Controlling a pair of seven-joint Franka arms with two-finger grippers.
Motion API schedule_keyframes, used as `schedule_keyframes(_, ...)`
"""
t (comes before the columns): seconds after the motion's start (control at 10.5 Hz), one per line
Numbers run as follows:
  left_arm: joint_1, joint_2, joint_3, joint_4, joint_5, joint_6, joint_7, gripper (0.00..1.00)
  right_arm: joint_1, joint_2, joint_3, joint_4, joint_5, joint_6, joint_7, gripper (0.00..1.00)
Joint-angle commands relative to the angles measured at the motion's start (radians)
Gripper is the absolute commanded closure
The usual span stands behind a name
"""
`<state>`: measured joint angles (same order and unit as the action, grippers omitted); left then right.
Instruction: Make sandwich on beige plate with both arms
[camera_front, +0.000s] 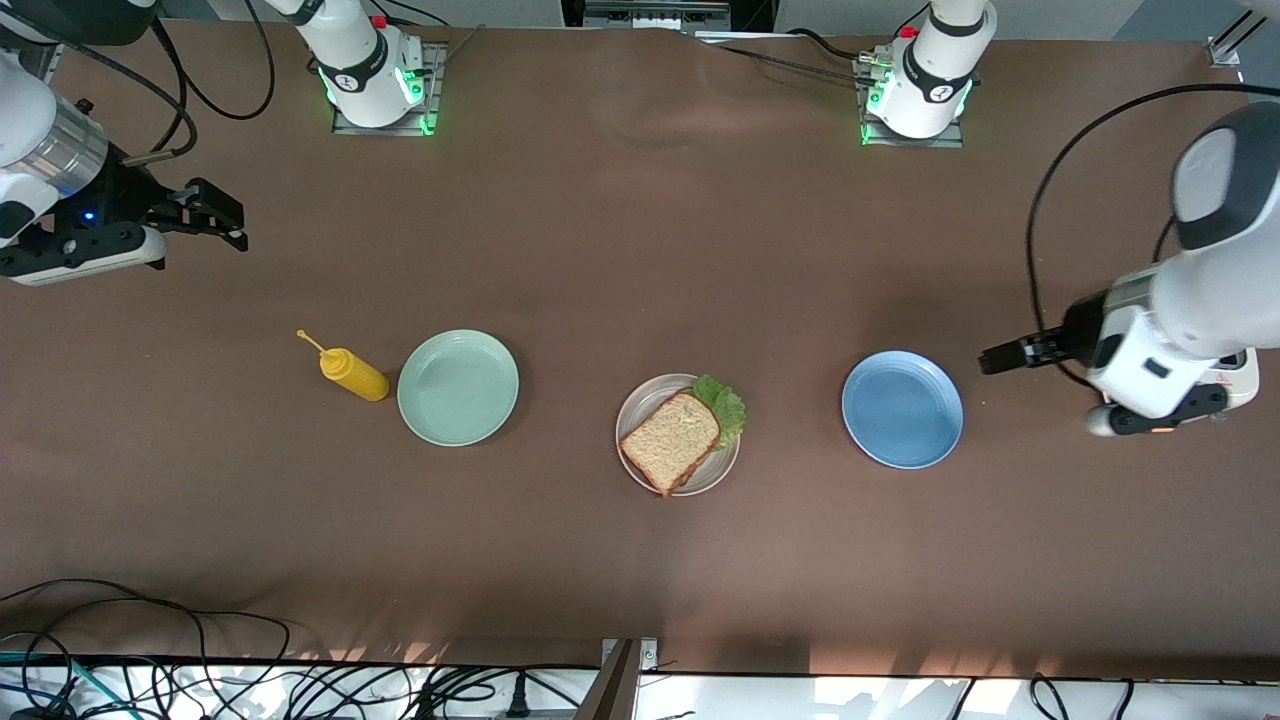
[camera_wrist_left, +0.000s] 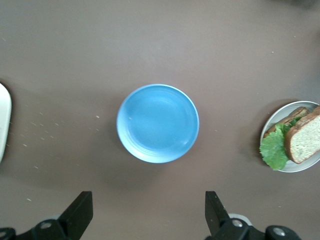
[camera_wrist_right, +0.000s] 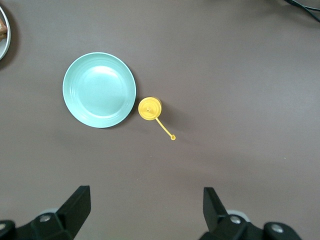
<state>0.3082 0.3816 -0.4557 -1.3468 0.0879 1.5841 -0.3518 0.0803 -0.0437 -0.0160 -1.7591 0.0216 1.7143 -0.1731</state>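
Three round plates sit in a row across the middle of the brown table (camera_front: 640, 250). The beige plate (camera_front: 640, 420) is the middle one and carries the sandwich (camera_front: 672, 440): a square slice of brown whole-grain toast on top, a second slice just showing under it in the left wrist view, and a ruffled lettuce leaf (camera_front: 725, 405) sticking out between them on the edge toward the robots' bases. The blue plate (camera_front: 902, 409), toward the left arm's end of the table, holds nothing, and the mint-green plate (camera_front: 458, 387), toward the right arm's end, is likewise bare. Just beside the mint-green plate, on its side away from the sandwich, stands a yellow squeeze bottle (camera_front: 352, 372) with its thin nozzle cap hanging off on a tether. The left gripper (camera_front: 1000, 356) hangs over the table near the blue plate, its two fingers spread wide and holding nothing. The right gripper (camera_front: 222, 215) waits above the right arm's end of the table, its fingers also wide apart and bare. Black cables (camera_front: 150, 640) trail over the table's edge nearest the front camera.
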Motion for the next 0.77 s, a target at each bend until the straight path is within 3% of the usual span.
schedule_keyframes(0.0, -0.003, -0.035, -0.011, -0.005, 0.157, -0.039, 0.063, 0.01, -0.004, 0.011, -0.002, 0.035, -0.017, -0.038, 0.014, 0.0)
schedule_keyframes(0.29, 0.025, -0.038, -0.011, 0.003, 0.153, -0.039, 0.171, 0.01, -0.014, 0.018, -0.002, 0.036, -0.019, -0.048, 0.014, 0.0)
schedule_keyframes(0.67, 0.052, -0.041, -0.006, 0.003, 0.092, -0.039, 0.168, 0.0, -0.014, 0.018, -0.056, 0.073, -0.014, -0.067, 0.0, 0.0)
